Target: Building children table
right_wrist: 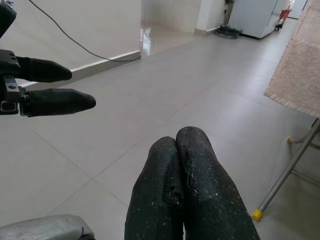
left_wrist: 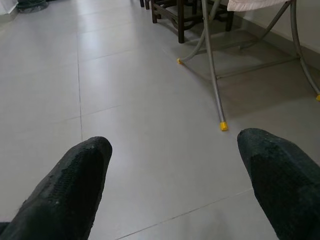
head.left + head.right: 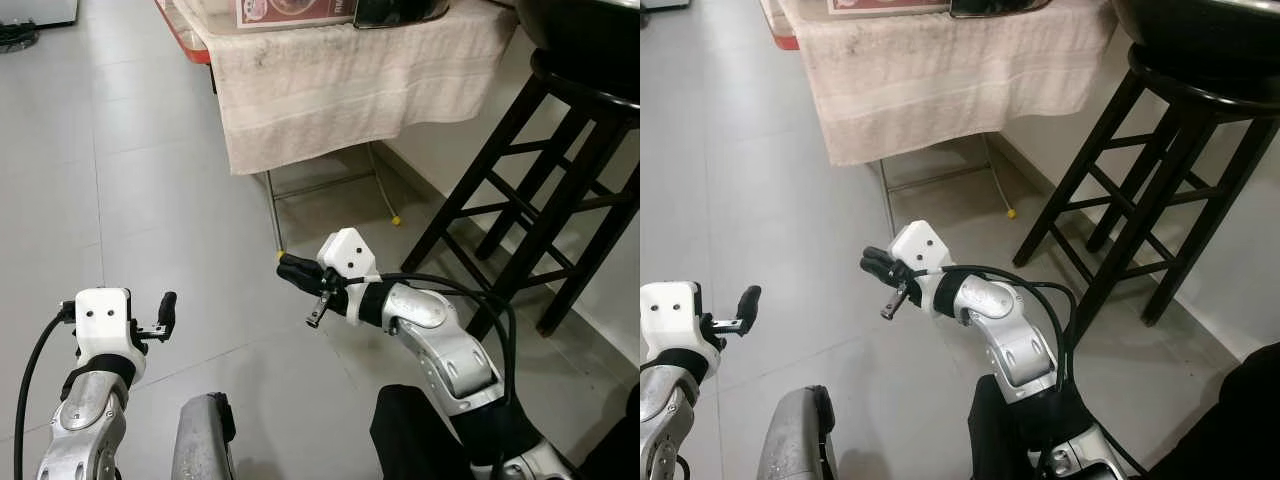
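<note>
Hovering right claw (image 3: 290,268) closed, empty

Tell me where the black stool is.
The black stool stands ahead on the robot's right, by the wall, beside the towel-draped folding table.

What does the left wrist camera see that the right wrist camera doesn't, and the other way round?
Left wrist view: dark stool legs past the left gripper, fingers spread apart. Right wrist view: a hanging towel, a cable along the wall, and the right gripper, fingers pressed together. Both: grey tiled floor and a metal leg with a yellow foot.
</note>
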{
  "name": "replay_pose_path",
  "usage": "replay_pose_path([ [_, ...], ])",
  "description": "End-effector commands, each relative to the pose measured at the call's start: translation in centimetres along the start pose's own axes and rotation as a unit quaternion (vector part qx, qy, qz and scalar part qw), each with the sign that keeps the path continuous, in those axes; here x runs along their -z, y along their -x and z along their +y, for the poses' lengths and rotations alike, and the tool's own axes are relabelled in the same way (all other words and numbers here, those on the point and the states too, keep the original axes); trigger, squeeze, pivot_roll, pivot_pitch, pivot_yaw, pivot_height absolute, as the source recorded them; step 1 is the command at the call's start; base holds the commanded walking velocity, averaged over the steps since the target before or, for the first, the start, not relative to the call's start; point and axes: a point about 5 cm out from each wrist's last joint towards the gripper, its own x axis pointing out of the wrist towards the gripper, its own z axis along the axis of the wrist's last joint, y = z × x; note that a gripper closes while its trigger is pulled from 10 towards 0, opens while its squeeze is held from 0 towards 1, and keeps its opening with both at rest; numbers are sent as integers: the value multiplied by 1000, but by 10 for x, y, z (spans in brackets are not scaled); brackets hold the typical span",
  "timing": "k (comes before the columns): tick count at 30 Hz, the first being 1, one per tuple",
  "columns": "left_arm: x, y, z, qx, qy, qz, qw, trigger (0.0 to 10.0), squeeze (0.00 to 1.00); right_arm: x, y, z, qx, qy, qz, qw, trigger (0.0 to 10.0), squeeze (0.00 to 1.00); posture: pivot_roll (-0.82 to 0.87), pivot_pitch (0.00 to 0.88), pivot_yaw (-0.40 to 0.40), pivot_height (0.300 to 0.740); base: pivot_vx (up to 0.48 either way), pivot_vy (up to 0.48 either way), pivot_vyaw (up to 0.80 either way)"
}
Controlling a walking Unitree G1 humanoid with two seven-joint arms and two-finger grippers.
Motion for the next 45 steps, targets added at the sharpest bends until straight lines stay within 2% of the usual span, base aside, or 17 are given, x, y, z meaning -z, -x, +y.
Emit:
replay_pose_path([
  [1, 2, 0, 2, -1, -7, 7, 1000, 10000, 0, -2, 1, 1, -5, -6, -5, 1000, 10000, 0, 56, 97, 6, 511, 0, 0, 0],
  [10, -2, 1, -3, 7, -13, -3, 1000, 10000, 0, 3, 5, 3, -4, -18, -3, 1000, 10000, 0, 57, 94, 3, 551, 0, 0, 0],
  [20, -3, 4, -20, 32, -2, -7, 999, 10000, 0, 3, 7, 12, -18, -30, -4, 999, 10000, 0, 52, 85, 2, 596, 0, 0, 0],
  [30, -4, 4, -25, 38, 3, -8, 999, 10000, 0, 5, 6, 26, -35, -37, 4, 999, 10000, 0, 47, 79, -2, 636, 0, 0, 0],
  [45, -2, 6, -32, 49, 6, -5, 999, 10000, 0, 6, 6, 30, -39, -39, 12, 998, 10000, 0, 45, 73, -3, 681, 0, 0, 0],
])
